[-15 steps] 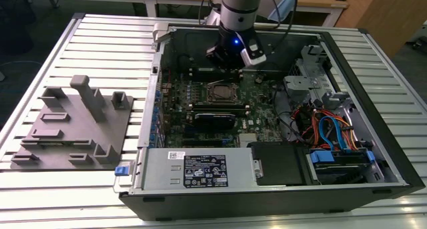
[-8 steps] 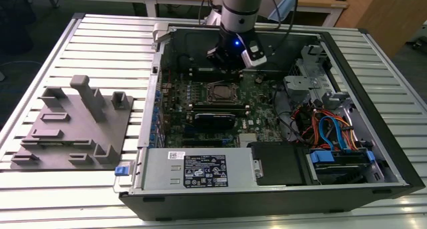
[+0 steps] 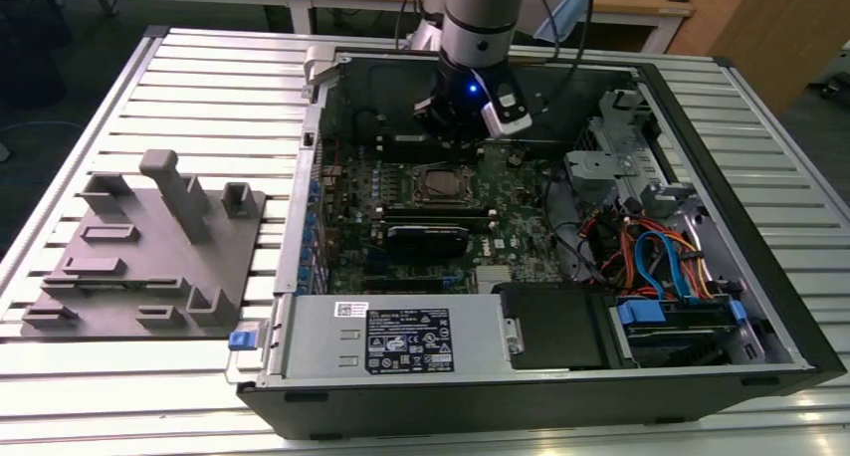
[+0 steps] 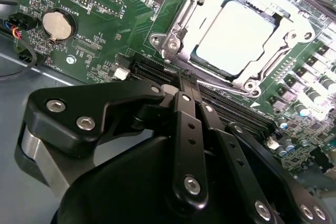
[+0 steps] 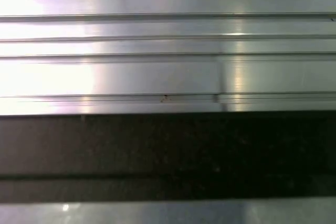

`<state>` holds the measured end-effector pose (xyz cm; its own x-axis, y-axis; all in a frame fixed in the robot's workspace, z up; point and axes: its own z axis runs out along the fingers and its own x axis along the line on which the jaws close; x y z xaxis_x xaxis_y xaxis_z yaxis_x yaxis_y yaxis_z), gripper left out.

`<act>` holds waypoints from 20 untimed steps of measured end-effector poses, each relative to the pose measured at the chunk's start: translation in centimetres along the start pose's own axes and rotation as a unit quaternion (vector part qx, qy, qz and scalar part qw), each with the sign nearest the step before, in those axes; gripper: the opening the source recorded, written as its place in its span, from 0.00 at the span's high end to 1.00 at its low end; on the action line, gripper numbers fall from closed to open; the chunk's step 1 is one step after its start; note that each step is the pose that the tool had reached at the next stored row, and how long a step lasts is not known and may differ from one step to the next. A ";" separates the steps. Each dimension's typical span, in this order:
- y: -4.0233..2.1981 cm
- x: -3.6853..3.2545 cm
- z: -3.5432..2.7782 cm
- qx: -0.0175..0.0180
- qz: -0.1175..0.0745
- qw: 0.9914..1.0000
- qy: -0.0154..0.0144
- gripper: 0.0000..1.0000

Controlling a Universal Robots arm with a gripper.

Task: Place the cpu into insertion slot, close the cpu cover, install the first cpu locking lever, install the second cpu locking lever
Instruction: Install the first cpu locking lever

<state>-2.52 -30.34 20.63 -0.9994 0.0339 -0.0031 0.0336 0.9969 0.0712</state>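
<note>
The gripper (image 4: 184, 85) hangs inside the open computer case (image 3: 743, 307), low over the green motherboard (image 4: 131, 9), and its two black fingers (image 4: 181, 108) are pressed together with nothing pinched between them. Just beyond the fingertips, in the second wrist view, lies the insertion slot (image 4: 173, 43), and the cpu (image 4: 236, 32) already sits in it, its pale metal top showing flat and square. The cpu cover (image 4: 286, 38) lies down over the chip, its silver frame bordering the lid on all sides. A thin metal rod crosses past the far corner of the socket and is likely one of the locking levers, though whether either lever is latched cannot be told from here. In the exterior view the gripper (image 3: 468, 127) stands a little behind the socket (image 3: 439, 185), apart from it. The judgement is that placing and covering are done and the lever stage is in hand. That stage calls for closed fingertips to bear on a slim lever and carry it down and under its catch, close to the socket frame, without scraping the nearby board parts. A grey fixture tray (image 3: 139, 267) lies well off to one side on the slatted table (image 3: 199, 88).
</note>
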 end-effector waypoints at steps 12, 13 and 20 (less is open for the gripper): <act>-0.06 -0.08 0.71 0.000 0.000 1.000 0.000 0.90; -0.06 -0.09 0.77 0.000 0.000 1.000 0.000 0.90; -0.06 -0.13 0.78 0.000 0.000 1.000 0.000 0.90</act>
<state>-2.39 -30.35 19.85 -0.9994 0.0344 -0.0031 0.0341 0.9969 0.0710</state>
